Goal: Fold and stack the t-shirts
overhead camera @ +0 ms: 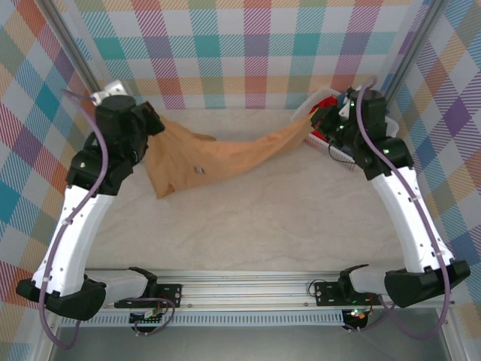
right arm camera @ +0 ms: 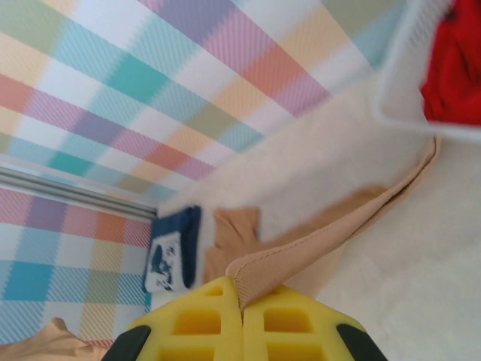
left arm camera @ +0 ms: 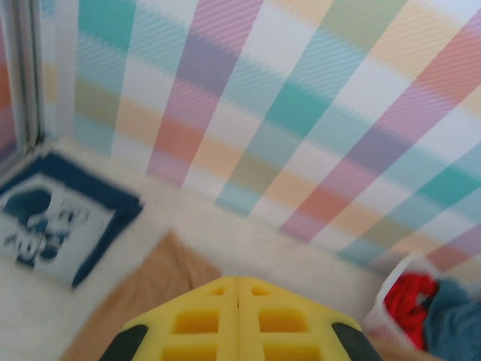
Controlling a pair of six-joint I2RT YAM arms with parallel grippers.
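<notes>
A: Why is the tan t-shirt (overhead camera: 203,162) slung across the surface (overhead camera: 263,233) like a hammock?

B: Each arm has one end of it. It is raised at both sides and its middle sags onto the surface, nearer the left. I'd judge they are spreading it flat so it can be folded.

A: And the basket (right arm camera: 402,75)?

B: It sits at the back right, just beside the right arm. It holds what waits its turn: a red t-shirt (right arm camera: 455,68) and a grey-blue t-shirt (left arm camera: 451,323).

A: The navy t-shirt (left arm camera: 52,226)?

B: It lies flat and print up in the back left corner, near the tan one. It is probably the base of the stack.

A: The grips?

B: The right end effector (right arm camera: 242,297) is pinching the tan hem between its fingers. The left end effector (left arm camera: 238,289) is pressed together too. In the top view the cloth runs up to it, so it seems to hold the other edge, though its own camera hides the pinch.
</notes>
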